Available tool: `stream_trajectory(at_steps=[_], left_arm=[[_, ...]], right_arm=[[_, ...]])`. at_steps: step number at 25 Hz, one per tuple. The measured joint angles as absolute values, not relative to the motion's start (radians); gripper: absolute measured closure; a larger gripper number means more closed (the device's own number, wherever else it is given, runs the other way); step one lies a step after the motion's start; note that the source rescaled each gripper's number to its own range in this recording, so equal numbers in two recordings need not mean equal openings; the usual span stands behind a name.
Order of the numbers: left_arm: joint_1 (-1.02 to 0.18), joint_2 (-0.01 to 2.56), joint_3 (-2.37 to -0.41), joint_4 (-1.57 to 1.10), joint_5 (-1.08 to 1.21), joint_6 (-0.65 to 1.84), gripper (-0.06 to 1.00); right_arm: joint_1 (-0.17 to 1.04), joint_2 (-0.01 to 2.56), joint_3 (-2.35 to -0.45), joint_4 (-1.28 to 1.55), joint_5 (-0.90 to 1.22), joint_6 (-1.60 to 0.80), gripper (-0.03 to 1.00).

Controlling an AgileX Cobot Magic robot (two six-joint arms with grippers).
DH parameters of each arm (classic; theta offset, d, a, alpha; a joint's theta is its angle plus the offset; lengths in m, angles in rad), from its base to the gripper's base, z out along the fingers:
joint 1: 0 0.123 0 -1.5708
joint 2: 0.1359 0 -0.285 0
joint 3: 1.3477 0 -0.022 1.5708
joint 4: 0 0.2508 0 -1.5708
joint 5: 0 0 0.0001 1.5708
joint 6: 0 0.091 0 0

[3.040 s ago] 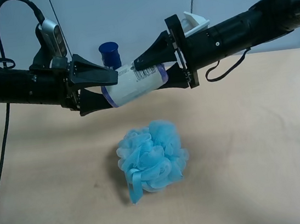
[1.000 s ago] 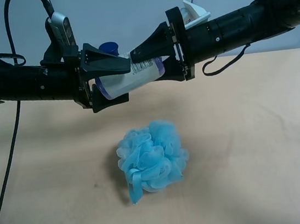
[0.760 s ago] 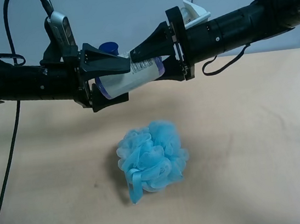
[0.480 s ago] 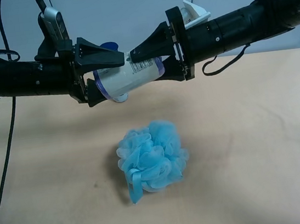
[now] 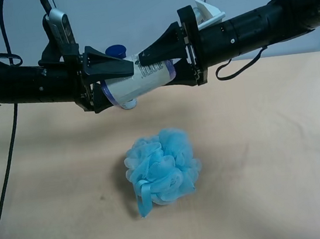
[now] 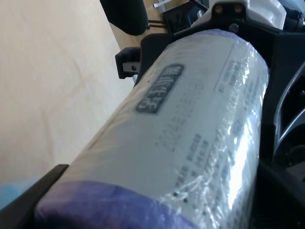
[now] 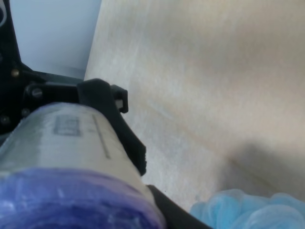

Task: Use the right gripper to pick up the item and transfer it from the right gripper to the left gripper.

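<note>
The handover is in hand. The container [image 5: 142, 79] hangs on its side in the air above the bench [image 5: 271, 158], well clear of the sponge [image 5: 162, 167] below it, with an arm at each end. The right claw [image 5: 156, 71], on the arm with the white bracket, is clamped on one end and carries it. The left claw [image 5: 121, 86] has its prongs around the other end, but I cannot tell whether they are pressing on it. Next, I judge, the left claw must grip firmly before the right one lets go and draws straight back.
</note>
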State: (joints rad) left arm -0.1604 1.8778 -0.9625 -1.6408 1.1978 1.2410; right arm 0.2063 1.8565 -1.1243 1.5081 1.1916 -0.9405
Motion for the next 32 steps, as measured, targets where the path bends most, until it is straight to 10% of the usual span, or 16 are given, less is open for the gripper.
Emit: stream_trajectory(at_steps=[15, 21, 32], left_arm=[[-0.16, 1.878, -0.962, -1.635, 1.203, 1.221, 0.71], [-0.16, 1.878, -0.962, -1.633, 1.197, 1.199, 0.85], [-0.16, 1.881, -0.962, -1.626, 1.192, 1.19, 0.91]], right_arm=[[0.206, 1.855, -1.124, 1.508, 1.192, -0.963, 0.96], [0.206, 1.855, -1.124, 1.487, 1.192, -0.979, 0.37], [0.206, 1.773, -1.124, 1.229, 1.09, -0.968, 0.31]])
